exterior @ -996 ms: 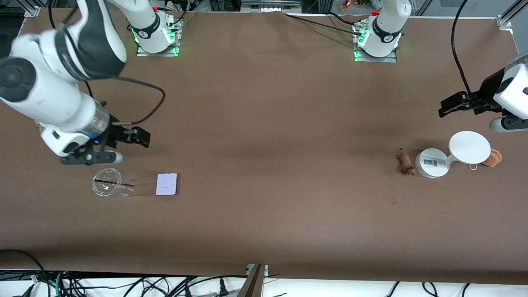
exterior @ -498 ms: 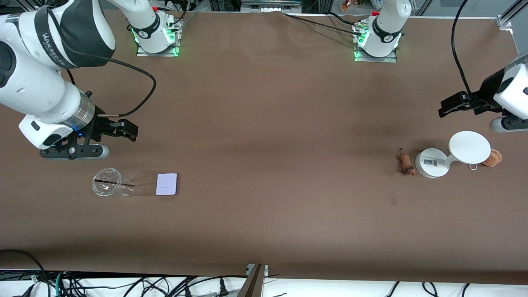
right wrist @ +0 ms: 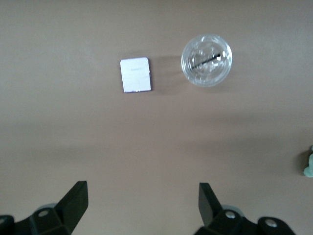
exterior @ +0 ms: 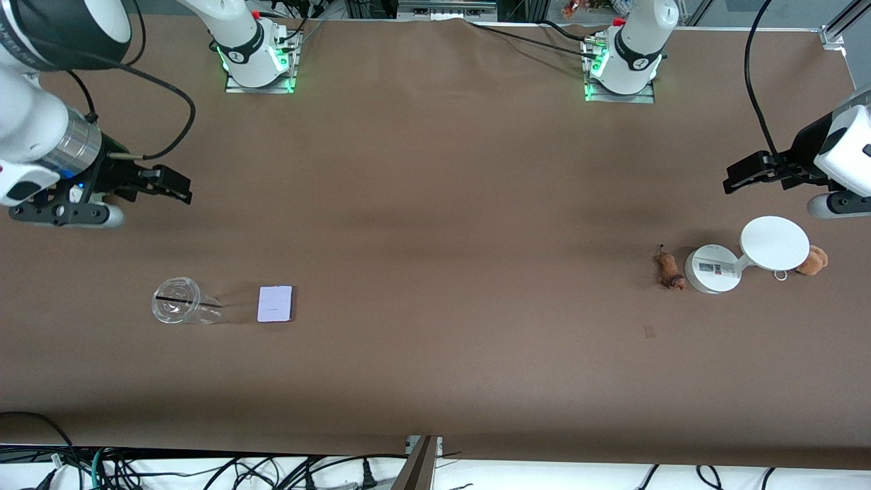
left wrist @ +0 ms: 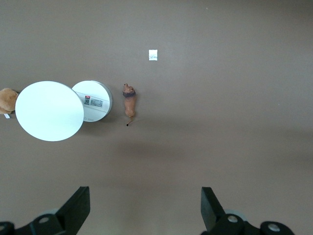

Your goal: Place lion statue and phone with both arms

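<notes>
- The phone (exterior: 275, 303) lies flat on the table (exterior: 435, 204), toward the right arm's end. It looks thin, stiff and smooth, so I think it could slip. The short edges look like the best place to pinch it.
- A clear cup (exterior: 178, 309) stands beside the phone at its 9 o'clock, near but not touching. The room at the phone's 3 o'clock is open.
- The lion statue (exterior: 669, 270) lies toward the left arm's end, just beside the white stand (exterior: 712, 269) at its 9 o'clock. It is tiny, likely light and hard. Grab its middle, not the thin tail.
- A small tan plush (exterior: 813, 260) sits at the stand's 3 o'clock.
- The right gripper (exterior: 178, 188) hangs over bare table, at about 11 o'clock from the cup, fingers spread wide and holding nothing.
- The left gripper (exterior: 733, 178) hangs over bare table, at 1 o'clock from the lion statue, fingers spread wide too, holding nothing.
</notes>
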Available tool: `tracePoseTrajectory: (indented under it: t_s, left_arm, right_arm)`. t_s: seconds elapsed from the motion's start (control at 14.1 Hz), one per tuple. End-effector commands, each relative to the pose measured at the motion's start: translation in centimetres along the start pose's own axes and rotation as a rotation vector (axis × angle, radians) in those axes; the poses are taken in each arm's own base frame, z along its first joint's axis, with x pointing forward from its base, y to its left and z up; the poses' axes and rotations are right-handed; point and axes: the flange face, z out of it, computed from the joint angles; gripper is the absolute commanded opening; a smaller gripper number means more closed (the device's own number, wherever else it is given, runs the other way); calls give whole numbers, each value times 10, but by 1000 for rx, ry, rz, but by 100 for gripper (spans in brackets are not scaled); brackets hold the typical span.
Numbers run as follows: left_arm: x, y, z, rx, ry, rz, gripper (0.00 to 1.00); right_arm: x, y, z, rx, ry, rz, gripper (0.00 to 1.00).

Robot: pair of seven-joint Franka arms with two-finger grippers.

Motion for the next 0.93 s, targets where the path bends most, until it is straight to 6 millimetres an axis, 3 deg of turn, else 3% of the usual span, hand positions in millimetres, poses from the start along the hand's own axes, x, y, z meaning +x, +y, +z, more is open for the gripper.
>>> tracePoseTrajectory:
  t_s: [0.0,0.28,0.5,0.85]
  left_arm:
    - [2,0,-1,20,9,14,100]
    - [1,1,-3,20,12,16,100]
    - [2,2,-2,20,10,18,100]
    - [1,2,-3,20,12,18,100]
  right_arm:
    - [-16,1,-1,20,34,-11,100]
    - [-10,-9,-4,14,47,-27,100]
    - [-7,-1,-1,-4,46,-15,100]
    - [-7,-8,-10,-5,67,-30,100]
